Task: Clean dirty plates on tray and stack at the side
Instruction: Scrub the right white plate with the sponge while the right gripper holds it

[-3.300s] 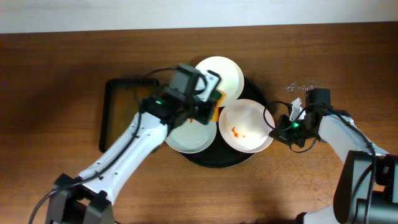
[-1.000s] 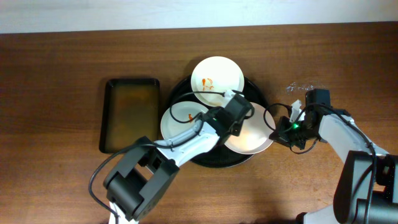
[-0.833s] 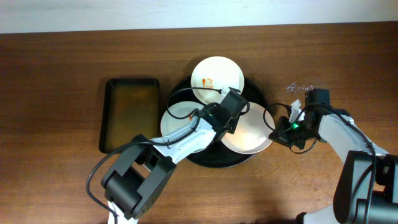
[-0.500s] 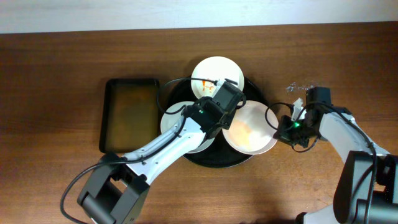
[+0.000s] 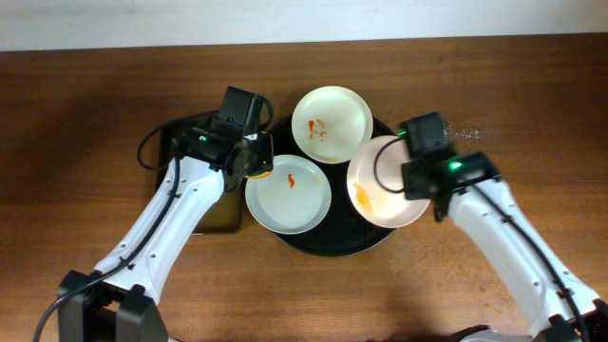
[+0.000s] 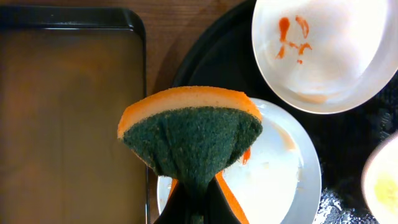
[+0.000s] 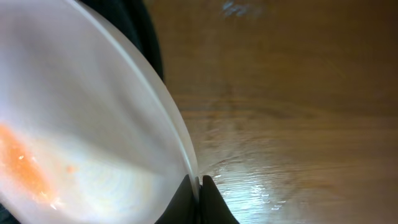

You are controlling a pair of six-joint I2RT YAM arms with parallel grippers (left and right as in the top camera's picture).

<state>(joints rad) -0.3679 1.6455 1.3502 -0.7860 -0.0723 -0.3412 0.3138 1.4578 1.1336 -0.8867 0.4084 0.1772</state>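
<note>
Clamping: L fingers on sponge by rect. tray, R fingers on plate rim

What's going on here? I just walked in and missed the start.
The left gripper holds an orange-and-green sponge at the round black tray's left edge. The right gripper pinches the rim of the right-hand plate, which is smeared orange. The front-left plate and back plate also carry orange marks; none is stacked aside.

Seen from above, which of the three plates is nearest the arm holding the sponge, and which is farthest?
1. Front-left plate, directly beside the left gripper and its sponge.
2. Back plate, at the tray's far edge.
3. Right plate, its rim pinched by the right gripper.
</note>
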